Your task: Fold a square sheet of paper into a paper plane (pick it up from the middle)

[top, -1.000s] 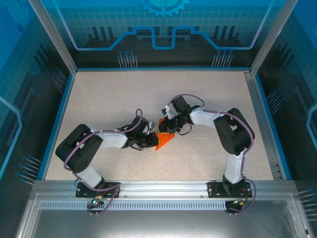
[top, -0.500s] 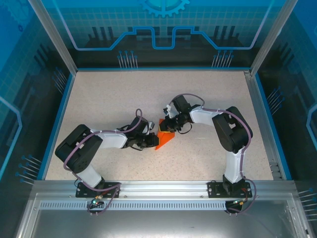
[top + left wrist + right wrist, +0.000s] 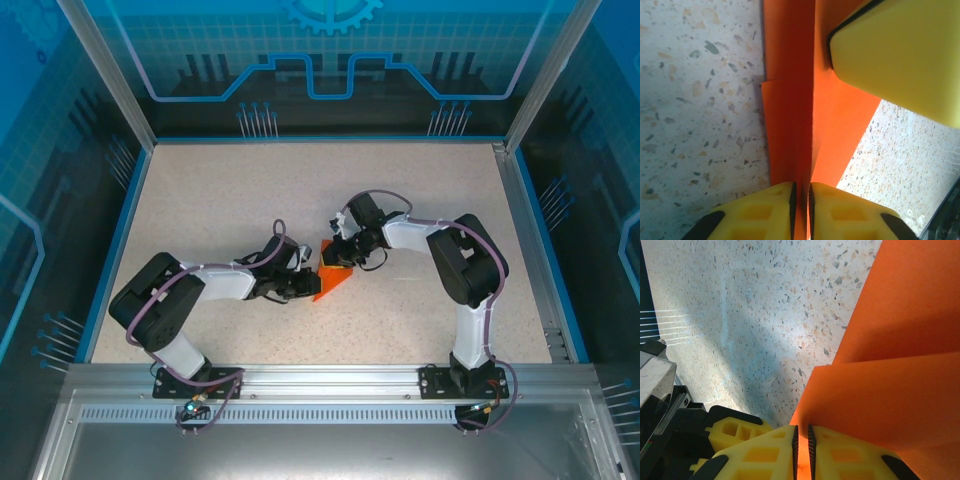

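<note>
The thin bright orange creased sheet of paper (image 3: 331,284) lies near the middle of the speckled pale surface (image 3: 230,200), between the two arms. The left fingers (image 3: 765,212) stand almost together, pinching its raised centre ridge. The right fingers (image 3: 840,455) likewise nip the edge of an upper flap. For a clean crease, I judge both pinches should grip firmly, draw the fold taut and press along the ridge without tearing.

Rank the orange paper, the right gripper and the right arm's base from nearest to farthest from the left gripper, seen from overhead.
From the left gripper:
1. Orange paper: pinched in it, at table centre.
2. Right gripper: just across the paper, holding its other side.
3. Right arm's base: far off, at the near right edge.
</note>
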